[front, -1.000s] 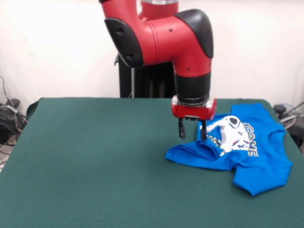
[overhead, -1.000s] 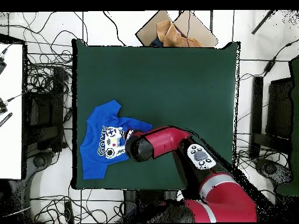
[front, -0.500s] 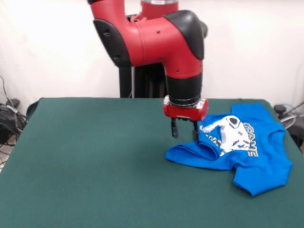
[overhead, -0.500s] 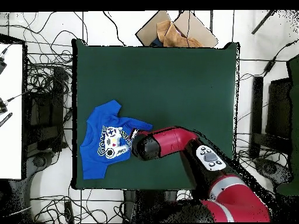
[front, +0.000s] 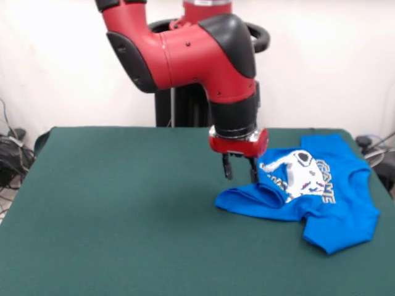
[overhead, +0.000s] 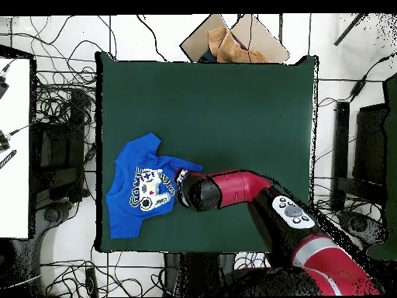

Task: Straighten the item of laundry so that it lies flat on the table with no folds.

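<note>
The item of laundry (front: 321, 206) is a bright blue T-shirt with a white print, lying at the right side of the table (front: 123, 203). Its left part is folded over into a rumpled ridge, and one sleeve points toward the front edge. My gripper (front: 240, 171) hangs open and empty just above the cloth, beside the shirt's folded left edge and slightly behind it. In the overhead view the shirt (overhead: 128, 198) lies near the left edge of the table (overhead: 233, 109). There the arm's wrist (overhead: 195, 191) covers the gripper next to the shirt's right edge.
A cardboard box (overhead: 233, 43) with brown material sits just past the table's far edge in the overhead view. Cables (overhead: 62, 116) lie on the floor around the table. A white surface (overhead: 14, 147) stands at the left.
The arm has shifted away from the shirt's print, leftward in the front view. The gripper stayed open and the shirt has not moved.
</note>
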You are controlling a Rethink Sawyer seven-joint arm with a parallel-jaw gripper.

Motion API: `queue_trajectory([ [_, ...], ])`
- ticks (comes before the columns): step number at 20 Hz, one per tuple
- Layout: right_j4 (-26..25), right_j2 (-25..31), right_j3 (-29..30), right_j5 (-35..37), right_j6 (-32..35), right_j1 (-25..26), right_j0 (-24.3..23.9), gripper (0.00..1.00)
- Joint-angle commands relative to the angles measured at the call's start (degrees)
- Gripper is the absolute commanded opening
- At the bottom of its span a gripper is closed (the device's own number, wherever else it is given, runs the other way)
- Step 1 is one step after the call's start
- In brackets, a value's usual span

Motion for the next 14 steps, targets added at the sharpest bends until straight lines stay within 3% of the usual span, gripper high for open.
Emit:
queue_trajectory([
  [1,4.5,4.3,4.9,6.1,0.4,-3.2,2.0,1.0],
  [10,3.5,-0.1,7.0,1.1,2.8,-2.7,5.4,1.0],
  [14,-0.7,-4.5,1.1,-5.3,2.9,5.4,7.2,1.0],
])
